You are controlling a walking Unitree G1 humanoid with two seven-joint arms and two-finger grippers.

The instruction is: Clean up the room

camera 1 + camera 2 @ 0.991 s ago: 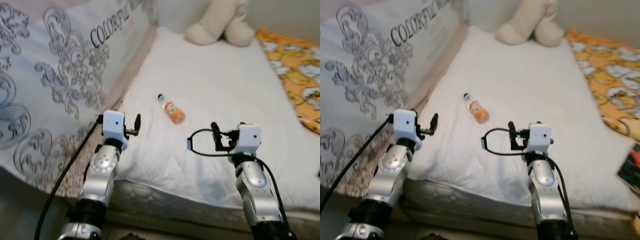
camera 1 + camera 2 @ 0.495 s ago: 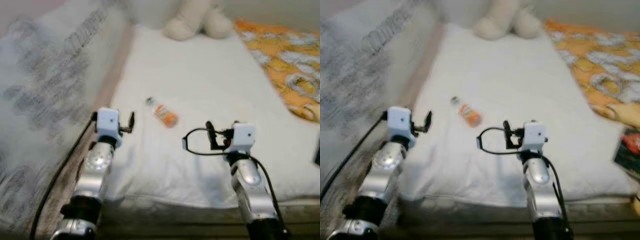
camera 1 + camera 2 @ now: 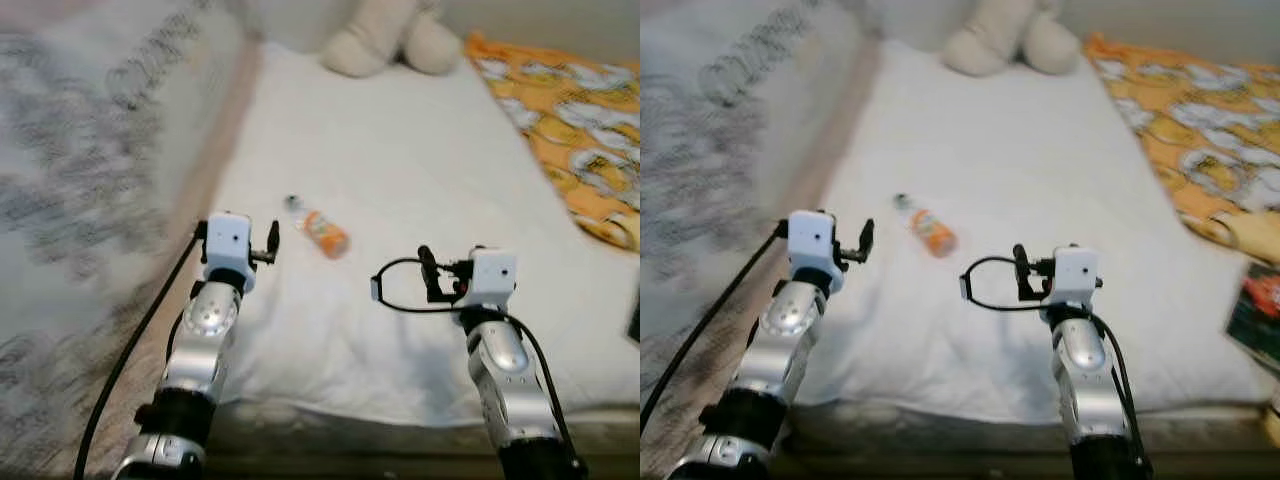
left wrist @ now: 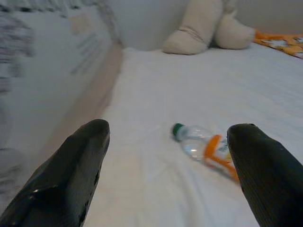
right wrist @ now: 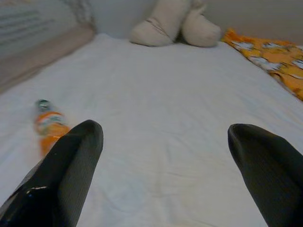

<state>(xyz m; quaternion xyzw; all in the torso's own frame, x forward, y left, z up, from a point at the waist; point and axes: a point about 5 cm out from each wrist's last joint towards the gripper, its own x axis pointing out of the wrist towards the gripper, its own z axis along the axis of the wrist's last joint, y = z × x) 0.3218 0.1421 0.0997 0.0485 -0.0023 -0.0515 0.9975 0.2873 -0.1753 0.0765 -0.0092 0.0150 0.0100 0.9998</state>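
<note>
Bed (image 3: 420,180) with white sheet, largest item, its near edge running below both raised arms. Patterned panel (image 3: 80,150) along the bed's left side, blurred, lettering unreadable. Orange printed blanket (image 3: 580,130) at the right, cut off by the frame edge. Cream plush toy (image 3: 385,40) at the far end, upper part cut off. Left hand (image 4: 165,165) held over the near left part of the sheet, fingers wide apart, holding nothing. Right hand (image 5: 163,163) held level at near centre, fingers likewise wide, holding nothing. Bottle (image 3: 318,228), orange label, green cap, lying on its side on the sheet between and beyond both hands, nearer the left; contents not discernible.
</note>
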